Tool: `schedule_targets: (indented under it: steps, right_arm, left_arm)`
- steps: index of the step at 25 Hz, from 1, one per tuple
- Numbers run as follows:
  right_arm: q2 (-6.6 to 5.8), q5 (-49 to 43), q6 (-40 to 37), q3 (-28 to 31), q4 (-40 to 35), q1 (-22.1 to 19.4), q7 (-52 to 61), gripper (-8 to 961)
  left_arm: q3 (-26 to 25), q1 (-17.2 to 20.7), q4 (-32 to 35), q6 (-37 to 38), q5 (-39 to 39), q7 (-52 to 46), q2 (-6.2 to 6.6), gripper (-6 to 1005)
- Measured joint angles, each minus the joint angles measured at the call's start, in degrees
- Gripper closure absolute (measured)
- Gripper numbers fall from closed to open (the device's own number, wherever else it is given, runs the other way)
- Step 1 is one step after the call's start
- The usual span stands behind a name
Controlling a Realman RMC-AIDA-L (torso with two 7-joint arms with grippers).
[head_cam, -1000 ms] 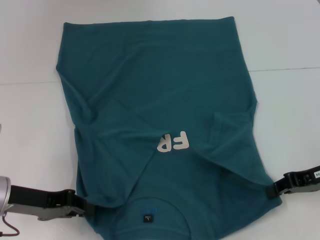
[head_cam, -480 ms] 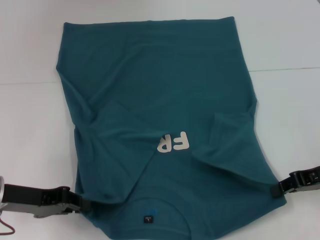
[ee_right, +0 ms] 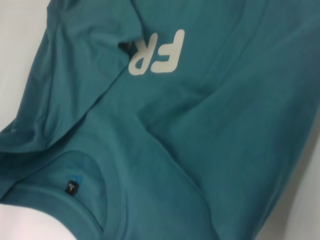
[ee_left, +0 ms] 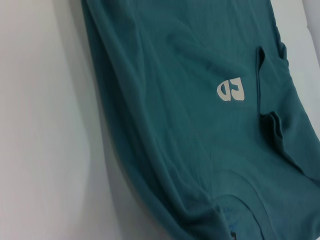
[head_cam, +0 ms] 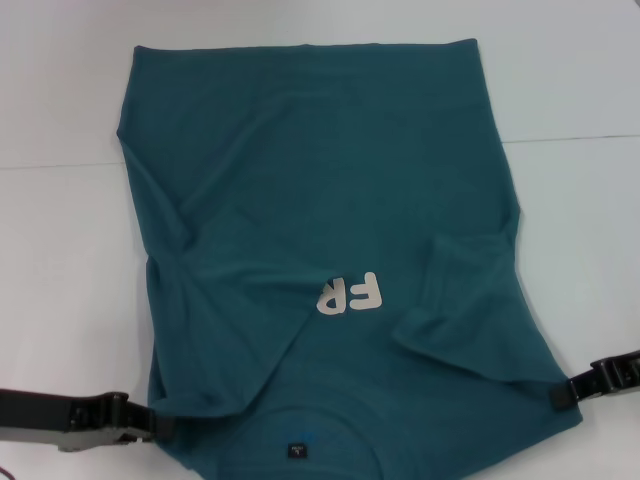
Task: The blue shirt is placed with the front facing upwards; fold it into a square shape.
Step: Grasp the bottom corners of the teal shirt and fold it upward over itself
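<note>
As both sleeves are already folded inward, the blue shirt (head_cam: 330, 260) lies on the desk (head_cam: 60, 250), drawn slightly nearer than a second ago. Each shoulder corner is clenched: left hand (head_cam: 150, 428), right hand (head_cam: 567, 394). A collar-to-hem fold seems next.

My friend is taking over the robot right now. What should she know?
Left gripper: at the shirt's near left edge, beside the collar end.
Right gripper: at the near right edge.
Shirt: lies on the white table, collar nearest the robot, letters "FR" showing.
Done: both sleeves are folded in.
Left: fold it end to end into a square, then smooth the wrinkles.
</note>
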Motion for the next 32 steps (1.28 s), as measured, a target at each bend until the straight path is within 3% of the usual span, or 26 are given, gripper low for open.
schedule_targets:
  steps: [17,32]
  right_arm:
    - [1.08,0.08,-3.23,0.26,-0.33,-1.63,-6.05,897]
    - [1.95,1.19,-7.58,0.42,-3.02,-4.29,-8.07,896]
  left_arm:
    - [-0.76,3.13,0.5,2.12,-2.27,8.99,-0.49,918]
    - [-0.91,3.75,0.28,3.57,-3.0,10.23,-0.51,918]
